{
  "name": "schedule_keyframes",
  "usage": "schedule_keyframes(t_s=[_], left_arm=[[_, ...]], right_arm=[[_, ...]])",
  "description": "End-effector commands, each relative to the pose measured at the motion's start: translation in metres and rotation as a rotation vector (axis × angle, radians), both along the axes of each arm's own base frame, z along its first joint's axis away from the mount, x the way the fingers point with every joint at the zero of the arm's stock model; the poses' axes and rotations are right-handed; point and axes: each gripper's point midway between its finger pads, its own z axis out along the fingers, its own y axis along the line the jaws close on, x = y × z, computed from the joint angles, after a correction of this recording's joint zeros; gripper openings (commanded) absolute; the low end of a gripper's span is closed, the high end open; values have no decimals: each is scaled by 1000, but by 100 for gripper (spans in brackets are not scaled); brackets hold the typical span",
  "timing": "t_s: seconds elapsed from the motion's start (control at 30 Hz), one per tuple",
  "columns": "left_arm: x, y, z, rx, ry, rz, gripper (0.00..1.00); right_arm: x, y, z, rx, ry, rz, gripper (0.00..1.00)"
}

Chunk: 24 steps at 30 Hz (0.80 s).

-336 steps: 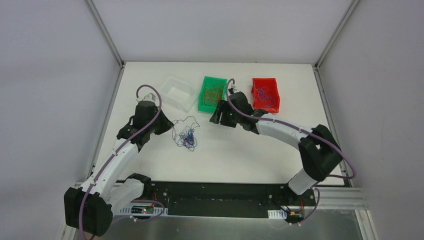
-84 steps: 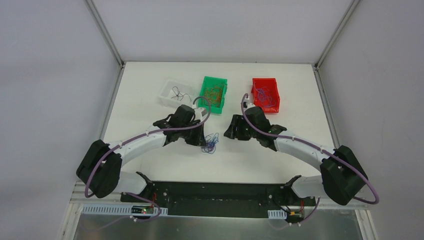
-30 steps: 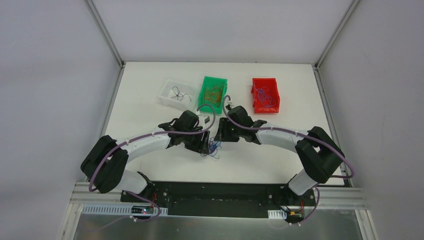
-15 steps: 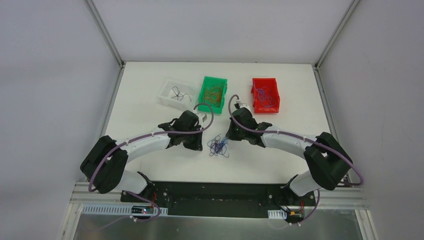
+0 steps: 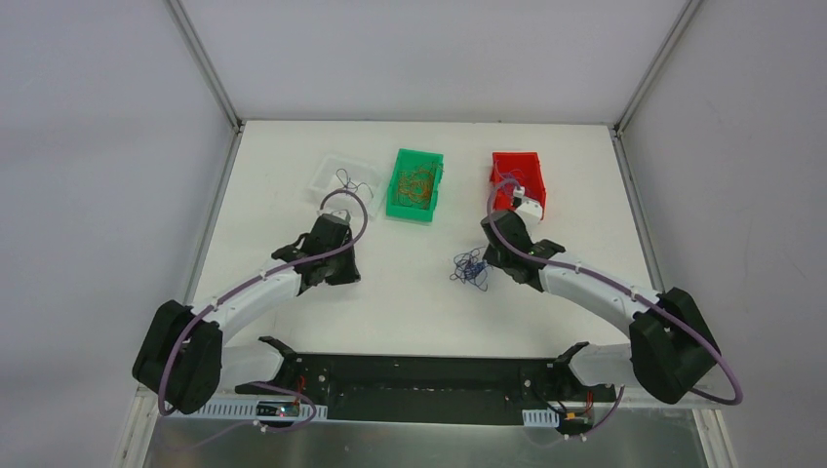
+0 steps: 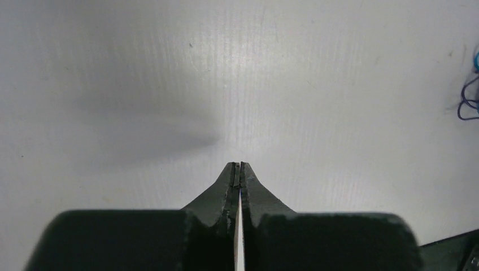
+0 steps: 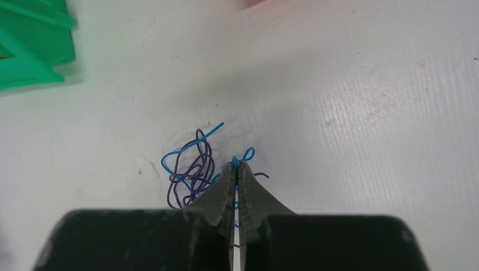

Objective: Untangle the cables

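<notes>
The cables (image 5: 470, 268) are a small tangle of blue and dark purple wires on the white table (image 5: 410, 312), right of centre. In the right wrist view the tangle (image 7: 192, 166) lies just left of my right gripper (image 7: 237, 164), which is shut on a blue strand of it. From above, my right gripper (image 5: 486, 261) touches the tangle's right side. My left gripper (image 5: 343, 276) is well to the left of the tangle. In its own view the left gripper (image 6: 240, 165) is shut with nothing between the fingers. A bit of blue wire (image 6: 469, 101) shows at that view's right edge.
Three bins stand at the back: a clear tray (image 5: 327, 168) with a dark wire in it, a green bin (image 5: 398, 185) holding orange-brown wires, and a red bin (image 5: 537, 185) holding blue and purple wires. The right wrist hangs just in front of the red bin.
Both grippers have shut. The arms have drawn apart from the centre: the right one has dragged the tangle to the right, and the left one has moved left without any wire.
</notes>
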Motion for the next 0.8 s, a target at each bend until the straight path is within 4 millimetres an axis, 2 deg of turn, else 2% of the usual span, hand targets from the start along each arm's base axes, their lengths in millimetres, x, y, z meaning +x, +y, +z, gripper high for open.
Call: schedule_keyframes(t_s=[0.0, 0.03, 0.1, 0.17, 0.2, 0.3, 0.4, 0.57, 0.77], left_arm=[[1, -26, 27, -139, -70, -105, 13], [0, -38, 34, -183, -88, -158, 22], [-2, -59, 45, -209, -139, -255, 51], [-7, -81, 56, -187, -203, -373, 65], [-9, -91, 59, -171, -227, -420, 67], [-17, -122, 63, -160, -283, -570, 71], [-19, -143, 60, -113, -351, -704, 73], [-11, -168, 48, -10, -400, -842, 73], [-1, -195, 38, 61, -427, -923, 73]], right_arm=[[-8, 9, 10, 88, -4, 66, 0], [-9, 17, 11, 120, 1, 94, 0], [-11, 27, 12, 159, 19, 124, 0], [-12, 32, 14, 169, 47, 128, 0], [-11, 35, 15, 172, 59, 131, 0], [-11, 42, 14, 184, 92, 147, 0], [-11, 49, 15, 213, 99, 162, 0], [-13, 61, 21, 259, 112, 202, 0], [-13, 66, 24, 281, 118, 218, 0]])
